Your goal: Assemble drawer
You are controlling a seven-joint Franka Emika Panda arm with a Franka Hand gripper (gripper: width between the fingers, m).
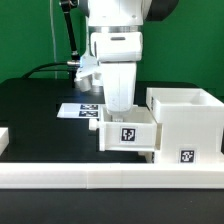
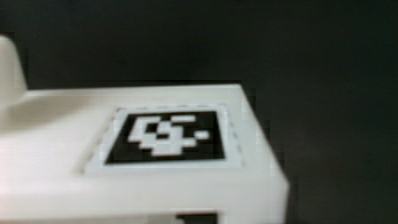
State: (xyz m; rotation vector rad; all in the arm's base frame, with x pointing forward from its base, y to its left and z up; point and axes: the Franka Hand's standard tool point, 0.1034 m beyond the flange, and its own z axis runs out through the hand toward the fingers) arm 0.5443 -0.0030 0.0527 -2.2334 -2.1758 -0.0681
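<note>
Low in the middle of the frame, the gripper (image 1: 118,103) reaches down at a small tray (image 1: 127,134) touching the big housing (image 1: 186,122) on the table (image 1: 40,105); whether it grips I cannot tell, so it should slide the tray in level and slowly.

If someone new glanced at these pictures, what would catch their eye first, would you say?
Probably the white robot arm coming straight down onto a small white tray at the centre of the black table. Next, the taller open white box touching the tray on the exterior view's right, both with black-and-white square tags.
</note>
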